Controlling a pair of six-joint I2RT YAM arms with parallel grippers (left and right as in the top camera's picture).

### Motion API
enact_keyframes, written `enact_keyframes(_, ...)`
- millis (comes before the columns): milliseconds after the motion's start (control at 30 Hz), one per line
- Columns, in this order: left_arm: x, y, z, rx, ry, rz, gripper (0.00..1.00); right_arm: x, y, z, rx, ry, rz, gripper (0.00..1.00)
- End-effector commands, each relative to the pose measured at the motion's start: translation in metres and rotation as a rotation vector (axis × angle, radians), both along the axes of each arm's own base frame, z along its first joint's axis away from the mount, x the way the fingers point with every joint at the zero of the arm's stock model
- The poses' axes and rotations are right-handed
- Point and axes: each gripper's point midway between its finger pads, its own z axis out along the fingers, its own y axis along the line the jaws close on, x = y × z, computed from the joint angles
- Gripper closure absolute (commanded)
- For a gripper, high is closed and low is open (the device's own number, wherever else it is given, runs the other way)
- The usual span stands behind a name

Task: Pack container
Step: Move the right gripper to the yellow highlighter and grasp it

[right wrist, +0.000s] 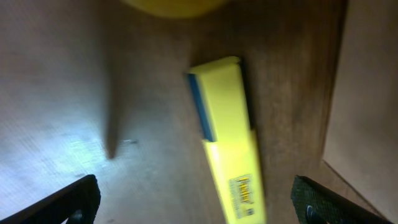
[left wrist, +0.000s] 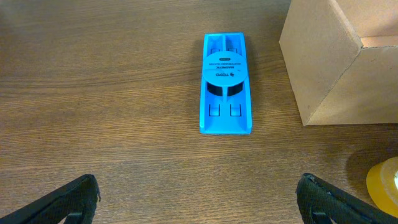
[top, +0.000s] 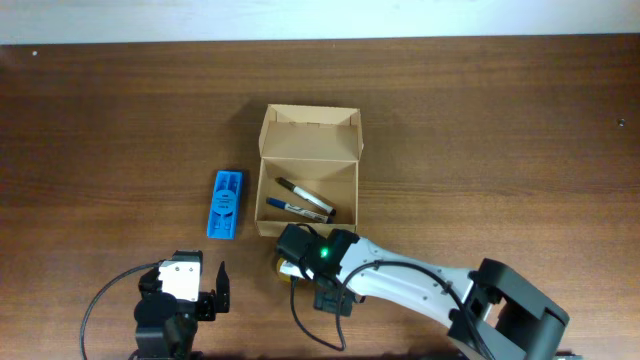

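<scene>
Wooden surface [top: 100,120], brown, fills the view.

Cardboard box [top: 308,172] sits mid-surface, upright. Its flap lid stands open on the far side.

Right arm comes in from the near right corner. Its pincer [right wrist: 196,202] hangs just near the box's near-right corner, fingers well apart and holding nothing. My wrist view there is blurred.

Left pincer [left wrist: 199,199] is at the near left, well apart from the box. Fingers spread wide, nothing between them.

Blue plastic piece [top: 225,204] lies flat to the left of the box, near it but not touching, long side running near to far.

Yellow highlighter [right wrist: 233,143] lies on the surface between the right pincer's fingers, box wall just beside it. I cannot tell whether they touch.

Two pens [top: 303,201] lie side by side on the box floor, slanted, toward the near side.

Yellow round thing [left wrist: 387,185] sits on the surface near the highlighter's end. Too cut off for me to say what it is.
</scene>
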Motion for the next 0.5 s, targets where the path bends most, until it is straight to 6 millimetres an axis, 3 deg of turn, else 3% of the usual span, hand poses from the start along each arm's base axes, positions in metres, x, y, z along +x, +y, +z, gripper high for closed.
enact_keyframes(0, 0.0, 0.003, -0.002, 0.02, 0.001, 0.006, 0.0, 0.021, -0.016, -0.001, -0.034, -0.044, -0.054, 0.01)
enact_keyframes(133, 0.0, 0.003, -0.002, 0.02, 0.001, 0.006, 0.0, 0.03, -0.025, -0.003, -0.003, -0.012, -0.119, 0.01)
enact_keyframes(467, 0.0, 0.003, -0.002, 0.02, 0.001, 0.006, 0.01, 0.019, -0.015, -0.006, 0.074, 0.089, -0.14, 0.04)
